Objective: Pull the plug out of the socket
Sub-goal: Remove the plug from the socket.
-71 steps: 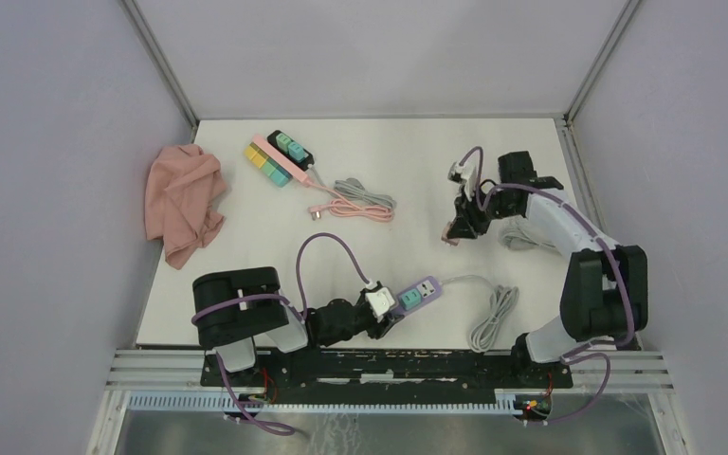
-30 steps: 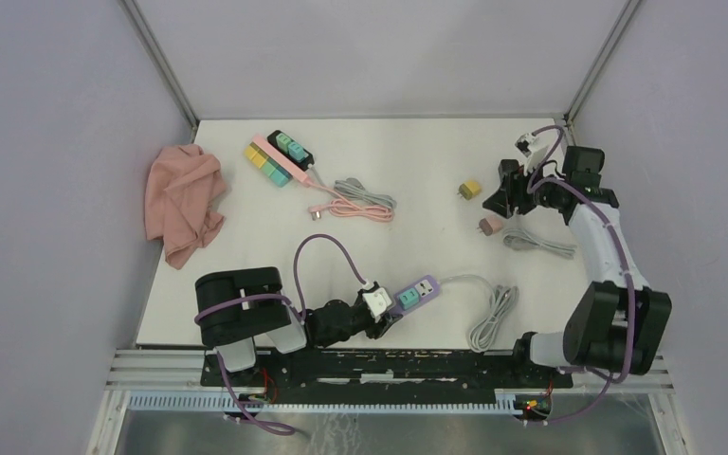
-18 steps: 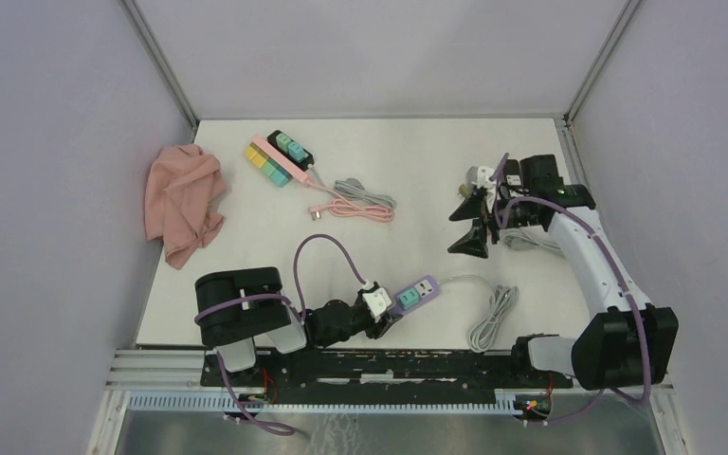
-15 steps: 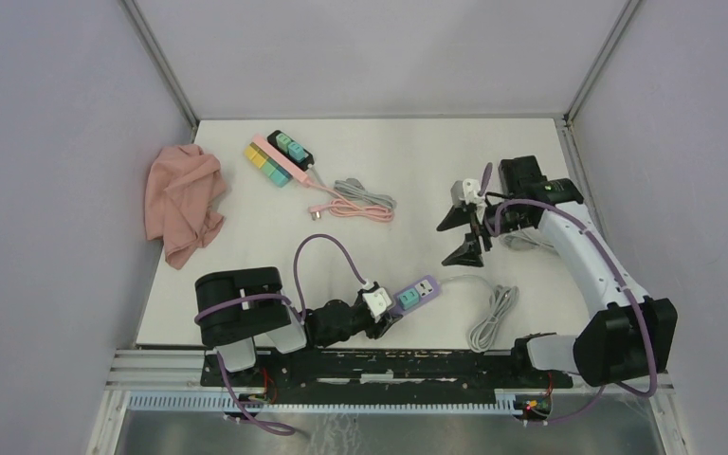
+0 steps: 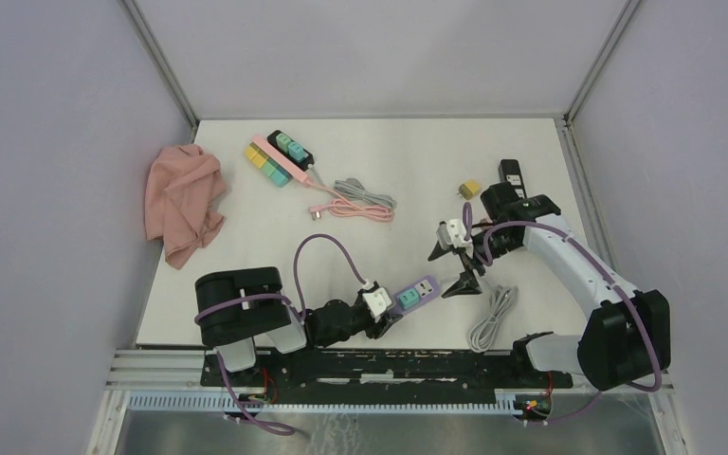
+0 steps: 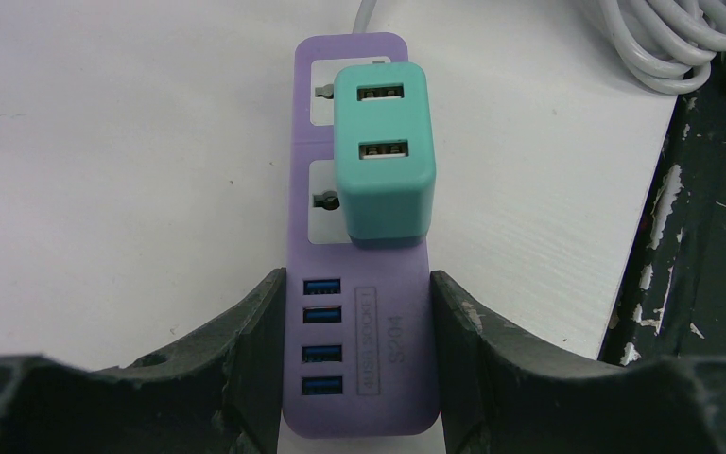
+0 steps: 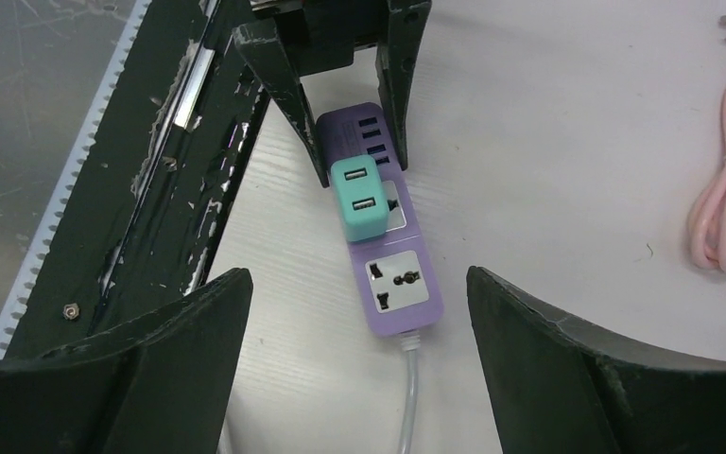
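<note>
You've 1 teal plug [image 6: 383, 161] seated in 1 purple socket strip [image 6: 359, 378]; L jaws clamp the strip's USB end. R jaws wide open, near its cord end.

The power strip [image 5: 424, 286] lies at the table's [image 5: 389, 156] near edge, the plug [image 5: 409, 300] on it, a cloth [image 5: 184, 199] by the left edge.

The squat teal plastic plug [image 6: 382, 151] stands free on top and both sides, with bare white tabletop [image 6: 104, 189] beside the purple plastic power strip [image 6: 392, 355]. Black fingers [image 6: 255, 345] of the left gripper [image 6: 356, 279] block the strip's USB end; a coiled grey cable [image 5: 491, 318] lies near its other end.
</note>
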Controlling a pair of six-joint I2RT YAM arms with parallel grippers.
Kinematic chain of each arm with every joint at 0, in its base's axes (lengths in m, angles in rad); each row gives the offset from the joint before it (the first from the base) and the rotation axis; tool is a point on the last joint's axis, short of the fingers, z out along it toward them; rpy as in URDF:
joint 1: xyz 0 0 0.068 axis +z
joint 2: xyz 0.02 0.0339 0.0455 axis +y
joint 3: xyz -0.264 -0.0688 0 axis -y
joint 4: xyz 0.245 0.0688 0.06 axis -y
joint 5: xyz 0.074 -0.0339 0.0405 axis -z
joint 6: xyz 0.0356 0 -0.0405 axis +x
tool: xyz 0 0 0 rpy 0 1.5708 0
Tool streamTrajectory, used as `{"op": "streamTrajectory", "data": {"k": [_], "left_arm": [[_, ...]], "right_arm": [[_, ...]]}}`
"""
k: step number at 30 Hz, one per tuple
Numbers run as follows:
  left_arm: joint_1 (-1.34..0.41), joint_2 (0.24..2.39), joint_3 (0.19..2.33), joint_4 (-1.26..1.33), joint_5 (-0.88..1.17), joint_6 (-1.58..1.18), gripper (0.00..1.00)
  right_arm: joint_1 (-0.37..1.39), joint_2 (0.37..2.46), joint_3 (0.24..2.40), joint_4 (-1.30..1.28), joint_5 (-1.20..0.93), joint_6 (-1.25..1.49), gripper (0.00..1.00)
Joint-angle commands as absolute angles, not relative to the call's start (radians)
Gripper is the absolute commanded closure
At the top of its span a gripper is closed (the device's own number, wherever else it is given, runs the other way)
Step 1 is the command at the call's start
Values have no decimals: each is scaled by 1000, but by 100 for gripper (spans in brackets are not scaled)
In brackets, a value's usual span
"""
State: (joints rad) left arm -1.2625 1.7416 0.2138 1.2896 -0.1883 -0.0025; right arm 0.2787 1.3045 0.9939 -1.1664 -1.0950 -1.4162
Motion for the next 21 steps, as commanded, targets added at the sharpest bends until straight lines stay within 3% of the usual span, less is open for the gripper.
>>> {"op": "streamTrajectory", "data": {"k": [1, 21], "left_arm": [[-1259, 1753, 203, 1339, -185, -46, 97], [-1259, 1759, 201, 1347, -181, -46, 97]], "right_arm": [[338, 1302, 971, -1091, -1041, -1421, 10], [507, 1336, 927, -950, -883, -1340, 11]]}}
